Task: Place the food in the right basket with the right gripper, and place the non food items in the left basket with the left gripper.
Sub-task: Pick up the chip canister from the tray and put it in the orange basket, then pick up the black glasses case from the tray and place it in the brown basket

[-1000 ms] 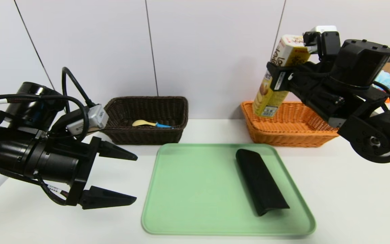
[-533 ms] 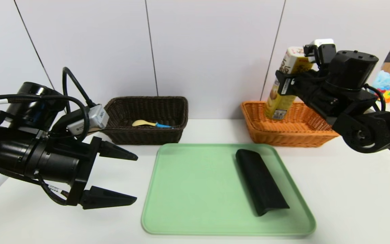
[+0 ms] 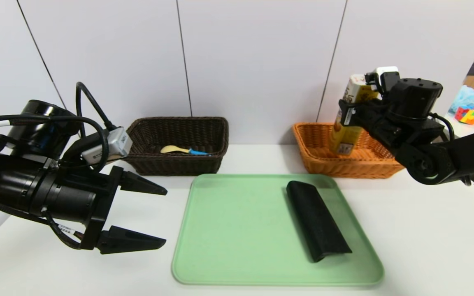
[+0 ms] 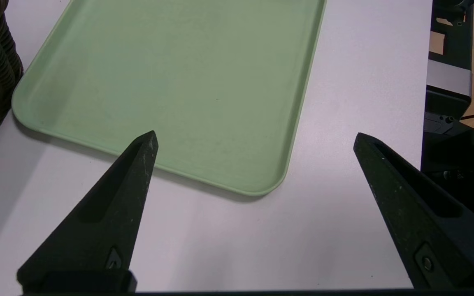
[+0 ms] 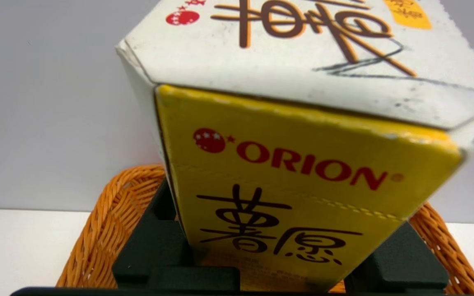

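Orion snack box (image 3: 346, 137) in its grip, the right gripper (image 3: 351, 111) is at work over the right basket, its jaws partly open, closed to the box's width on either side of it. The box stands nearly upright with a slight tilt, its printed top end above the gripper. Over the last second, arm and box have come down and a little to the right, so the lower end now reaches inside the orange wicker basket (image 3: 352, 168). Whether it touches the basket's floor I cannot tell. For the task, that puts the food at the right destination but not yet released; the next move looks to be a little more lowering, then letting go. Being tall, the box may tip once freed, perhaps against the rim.

Nearer, the green tray (image 3: 237, 230) carries a black, folded-looking item (image 3: 317, 222) towards its right side. It appears to be non-food and so still has to go left. The left gripper (image 3: 166, 217) waits left of the tray, wide open and holding nothing, unchanged. At the far left, the dark basket (image 3: 175, 165) already has a cream and blue utensil (image 3: 175, 149) in it.
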